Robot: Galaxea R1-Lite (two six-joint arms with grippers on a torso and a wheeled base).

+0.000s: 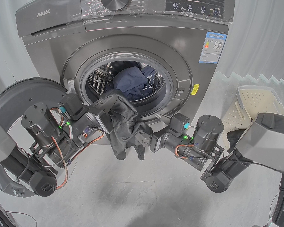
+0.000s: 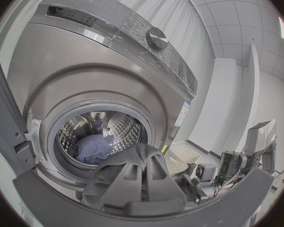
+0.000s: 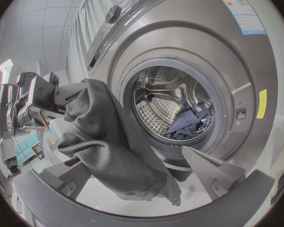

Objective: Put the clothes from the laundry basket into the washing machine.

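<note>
Front-loading washing machine (image 1: 123, 44) with the robot's two arms at its opening.

**Count.** There is one machine, with one round door (image 1: 25, 95) swung fully open to the left. One drum (image 1: 97, 79) holds one heap of navy cloth (image 1: 131, 81); whether the heap is a single piece cannot be told. One dark grey garment (image 1: 124, 123) is outside the drum. One pale laundry basket (image 1: 262, 101) stands on the floor (image 1: 142, 186) to the right of the machine, partly hidden by the right arm.

**Grippers.** The left gripper (image 2: 144, 166) is closed on the upper fold of the dark grey garment and holds it just in front of the lower left of the opening. The rest of the garment hangs below the rim, off the floor. The right gripper (image 1: 144, 140) is at the garment's lower right with its jaws spread. In the right wrist view the cloth drapes over one finger, while the other finger (image 3: 208, 167) is bare and apart from the cloth.

**Edges and room.** The garment's top overlaps the lower left rim of the door seal (image 1: 167, 79). The upper and right parts of the opening are unobstructed, and the navy cloth lies low and far inside the drum. Bare floor lies between the arms on the near side.
</note>
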